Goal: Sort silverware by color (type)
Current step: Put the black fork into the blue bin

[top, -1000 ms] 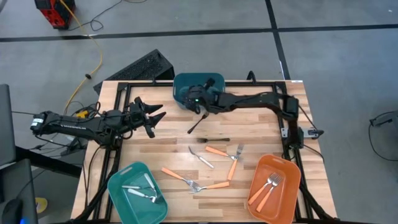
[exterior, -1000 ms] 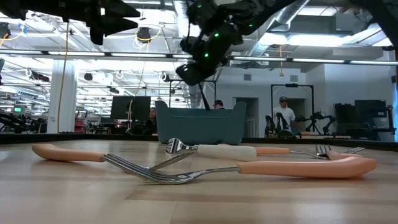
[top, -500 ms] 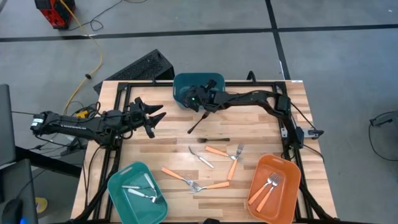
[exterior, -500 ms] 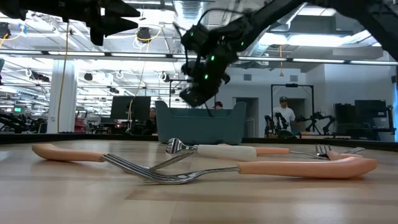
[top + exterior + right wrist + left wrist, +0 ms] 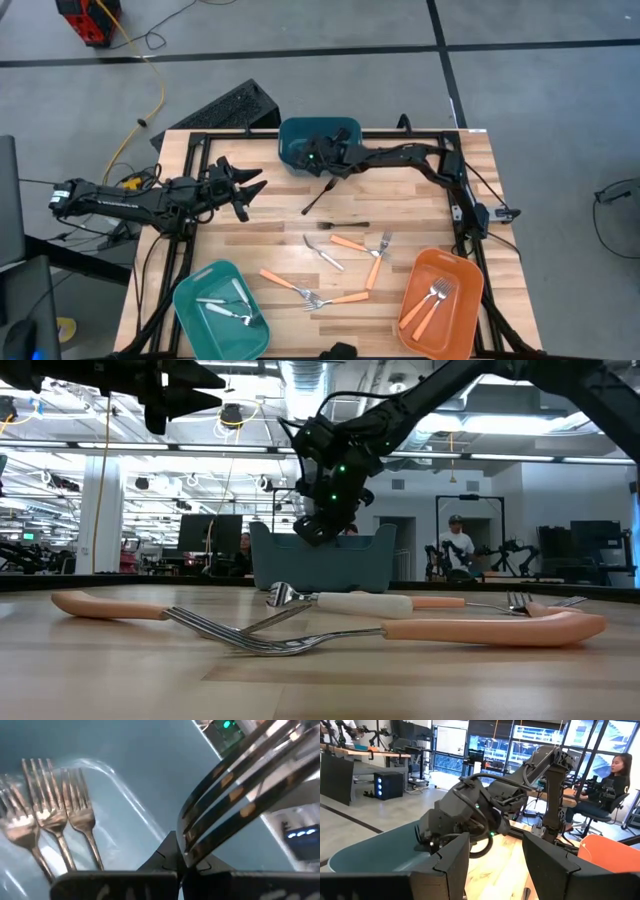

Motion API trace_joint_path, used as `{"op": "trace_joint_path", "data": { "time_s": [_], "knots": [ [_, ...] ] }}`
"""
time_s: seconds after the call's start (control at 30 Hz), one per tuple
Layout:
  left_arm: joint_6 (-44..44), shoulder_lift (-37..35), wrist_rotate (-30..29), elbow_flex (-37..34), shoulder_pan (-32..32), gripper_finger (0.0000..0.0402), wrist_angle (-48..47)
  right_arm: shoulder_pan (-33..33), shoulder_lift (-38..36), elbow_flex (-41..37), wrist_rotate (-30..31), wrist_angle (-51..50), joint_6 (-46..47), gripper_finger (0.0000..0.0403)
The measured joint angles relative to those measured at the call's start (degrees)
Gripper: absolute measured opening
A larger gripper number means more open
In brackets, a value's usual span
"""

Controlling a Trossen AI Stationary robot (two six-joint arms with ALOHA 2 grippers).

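Note:
My right gripper (image 5: 313, 159) hangs over the dark teal bin (image 5: 298, 133) at the table's far edge, shut on a dark metal fork (image 5: 235, 785). Three like forks (image 5: 50, 820) lie on the bin's floor below it. My left gripper (image 5: 245, 190) is open above the table's left side, nothing between its fingers (image 5: 450, 865). On the table lie two dark utensils (image 5: 317, 197) (image 5: 343, 225), a white-handled fork (image 5: 323, 252) and several orange-handled forks (image 5: 375, 262). My right gripper pinches the fork just behind its tines (image 5: 189, 851), between the two shut fingers. The tines (image 5: 240, 780) stick out forward past the fingertips. The fingers slant down from the table's right side. The fork is lifted clear, above the bin's floor.
A light teal bin (image 5: 188, 300) with white and silver utensils stands near left. An orange bin (image 5: 462, 268) with orange-handled forks stands near right. A black frame (image 5: 200, 140) runs round the table's edges. People sit in the room beyond.
My right gripper has sunk toward the dark teal bin with the fork and has tipped its fingers further downward, drifting a little toward the table's right. It has stayed shut on the fork. The utensils on the table have not moved.

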Motion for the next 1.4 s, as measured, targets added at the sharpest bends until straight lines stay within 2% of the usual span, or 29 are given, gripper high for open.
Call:
{"op": "trace_joint_path", "data": {
  "time_s": [0.1, 0.8, 1.0, 1.4],
  "knots": [
    [-0.16, 0.0, 0.0, 0.0, -0.02, 0.0168, -0.19, -0.76, 0.0, 0.0, -3.09, -0.25, 2.96, 0.0017],
    [-0.22, 0.0, -0.11, 0.0, -0.02, 0.0168, -0.72, -1.44, 1.07, -0.11, -5.91, 0.49, 2.89, 0.0017],
    [-0.22, 0.0, -0.11, 0.0, -0.02, 0.0168, -0.7, -1.46, 1.07, -0.11, -5.05, 0.52, 2.91, 0.0062],
    [-0.22, 0.0, -0.09, 0.0, -0.02, 0.0168, -0.7, -1.73, 1.07, -0.09, -7.07, 0.84, -0.55, 0.0093]
  ]
}}
